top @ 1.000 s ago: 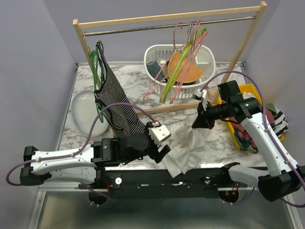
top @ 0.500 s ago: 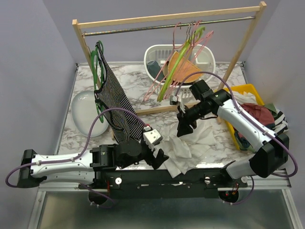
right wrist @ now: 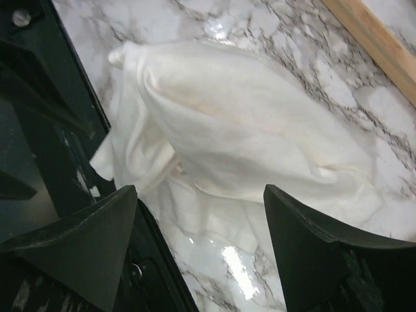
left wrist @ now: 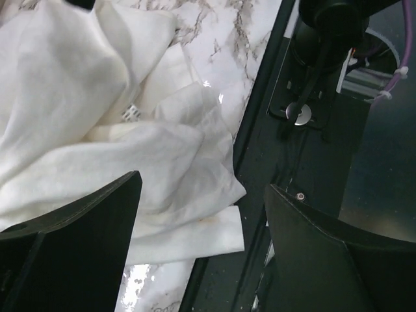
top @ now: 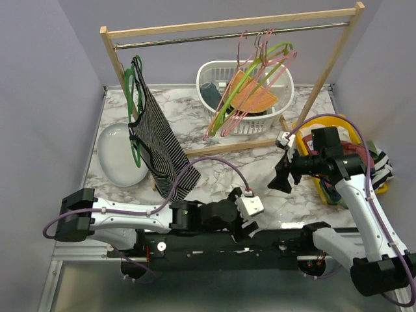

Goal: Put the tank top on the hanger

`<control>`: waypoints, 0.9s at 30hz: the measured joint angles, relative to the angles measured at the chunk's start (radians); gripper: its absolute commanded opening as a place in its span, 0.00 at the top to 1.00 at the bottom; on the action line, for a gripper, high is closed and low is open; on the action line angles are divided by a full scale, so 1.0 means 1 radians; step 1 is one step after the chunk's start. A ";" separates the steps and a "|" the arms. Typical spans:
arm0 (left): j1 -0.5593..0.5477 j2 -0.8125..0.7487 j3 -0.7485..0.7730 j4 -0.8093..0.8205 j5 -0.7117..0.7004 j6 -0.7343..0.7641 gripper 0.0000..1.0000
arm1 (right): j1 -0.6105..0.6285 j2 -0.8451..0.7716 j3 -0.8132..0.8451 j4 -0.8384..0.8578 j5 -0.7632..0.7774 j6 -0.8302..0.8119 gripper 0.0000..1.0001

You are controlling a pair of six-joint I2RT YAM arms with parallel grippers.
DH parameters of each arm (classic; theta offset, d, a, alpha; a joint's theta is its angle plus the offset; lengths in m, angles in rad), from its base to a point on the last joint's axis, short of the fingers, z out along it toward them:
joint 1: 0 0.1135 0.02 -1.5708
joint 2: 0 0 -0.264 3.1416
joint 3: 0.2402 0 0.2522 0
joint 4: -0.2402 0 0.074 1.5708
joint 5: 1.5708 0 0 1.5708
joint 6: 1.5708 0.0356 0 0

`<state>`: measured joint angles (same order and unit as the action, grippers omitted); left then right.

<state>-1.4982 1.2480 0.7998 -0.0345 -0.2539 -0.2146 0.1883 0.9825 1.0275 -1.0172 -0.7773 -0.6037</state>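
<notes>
The right end effector (right wrist: 200, 195) has just opened, dropping the plain white fabric tank top (right wrist: 260, 130) onto the marble bench (right wrist: 227, 19). The left end effector (left wrist: 203, 185) hovers open and empty. A regrasp is likely required.

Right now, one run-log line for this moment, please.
left gripper open | right gripper open | tank top crumpled on table | hanger on rail

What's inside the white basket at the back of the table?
A dark teal cup-like item and something orange, likely fabric. Hangers on the rail cross in front of the basket, so its floor and anything lower down are hidden.
</notes>
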 measured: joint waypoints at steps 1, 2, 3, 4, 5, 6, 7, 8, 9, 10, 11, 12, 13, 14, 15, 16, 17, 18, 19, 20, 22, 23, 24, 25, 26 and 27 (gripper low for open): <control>-0.008 0.022 0.021 0.003 -0.004 0.029 0.10 | -0.010 -0.010 -0.016 0.001 0.010 -0.002 0.12; -0.021 0.056 0.052 0.003 -0.009 0.066 0.10 | -0.025 -0.012 -0.028 0.001 0.014 -0.006 0.13; -0.028 0.082 0.078 0.006 -0.012 0.116 0.10 | -0.071 -0.004 -0.048 0.002 0.027 -0.027 0.13; -0.035 0.114 0.109 0.007 -0.015 0.161 0.10 | -0.098 0.004 -0.055 0.001 0.032 -0.033 0.13; -0.037 0.135 0.130 0.004 -0.015 0.209 0.10 | -0.135 0.023 -0.062 -0.002 0.032 -0.049 0.14; -0.040 0.158 0.151 0.003 -0.015 0.251 0.10 | -0.208 0.064 -0.064 -0.006 0.028 -0.085 0.14; -0.042 0.183 0.171 -0.001 -0.015 0.313 0.10 | -0.246 0.093 -0.064 -0.006 0.029 -0.100 0.14; -0.042 0.200 0.183 -0.010 -0.015 0.355 0.10 | -0.278 0.113 -0.065 -0.007 0.025 -0.117 0.15; -0.042 0.206 0.187 -0.016 -0.015 0.396 0.10 | -0.327 0.142 -0.068 -0.011 0.021 -0.145 0.15; -0.042 0.227 0.198 -0.019 -0.015 0.418 0.11 | -0.359 0.158 -0.075 -0.012 0.017 -0.175 0.16; -0.042 0.251 0.211 -0.032 -0.016 0.463 0.11 | -0.380 0.164 -0.080 -0.013 0.014 -0.190 0.16; -0.042 0.264 0.220 -0.038 -0.016 0.482 0.13 | -0.393 0.166 -0.090 -0.013 0.013 -0.213 0.16; -0.042 0.293 0.232 -0.047 -0.021 0.507 0.14 | -0.397 0.166 -0.099 -0.010 0.011 -0.228 0.16; -0.042 0.315 0.241 -0.055 -0.026 0.527 0.16 | -0.399 0.164 -0.111 -0.007 0.010 -0.244 0.16; -0.042 0.338 0.249 -0.062 -0.033 0.540 0.18 | -0.400 0.161 -0.124 -0.001 0.011 -0.257 0.16; -0.042 0.362 0.254 -0.068 -0.048 0.554 0.27 | -0.400 0.159 -0.141 0.010 0.013 -0.272 0.17; -0.042 0.385 0.256 -0.073 -0.072 0.565 0.30 | -0.400 0.157 -0.159 0.024 0.018 -0.287 0.18; -0.042 0.401 0.257 -0.074 -0.092 0.570 0.31 | -0.400 0.157 -0.171 0.037 0.026 -0.300 0.18; -0.042 0.418 0.261 -0.077 -0.123 0.575 0.34 | -0.400 0.157 -0.177 0.045 0.030 -0.311 0.18; -0.042 0.430 0.265 -0.080 -0.144 0.579 0.35 | -0.400 0.158 -0.190 0.067 0.038 -0.327 0.19; -0.042 0.462 0.282 -0.084 -0.202 0.582 0.40 | -0.400 0.166 -0.200 0.103 0.053 -0.352 0.20; -0.041 0.476 0.293 -0.085 -0.232 0.580 0.42 | -0.400 0.174 -0.200 0.117 0.055 -0.359 0.21; -0.042 0.484 0.299 -0.086 -0.252 0.579 0.45 | -0.400 0.187 -0.200 0.138 0.058 -0.364 0.22; -0.042 0.486 0.301 -0.085 -0.272 0.575 0.51 | -0.400 0.205 -0.200 0.159 0.061 -0.367 0.23; -0.042 0.486 0.301 -0.085 -0.280 0.575 0.54 | -0.400 0.226 -0.198 0.176 0.064 -0.367 0.26; -0.042 0.486 0.302 -0.079 -0.298 0.568 0.55 | -0.400 0.248 -0.196 0.188 0.067 -0.367 0.27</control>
<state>-1.5402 1.7340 1.1015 -0.1135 -0.5522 0.3531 -0.2115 1.2301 0.8314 -0.8291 -0.7105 -0.9703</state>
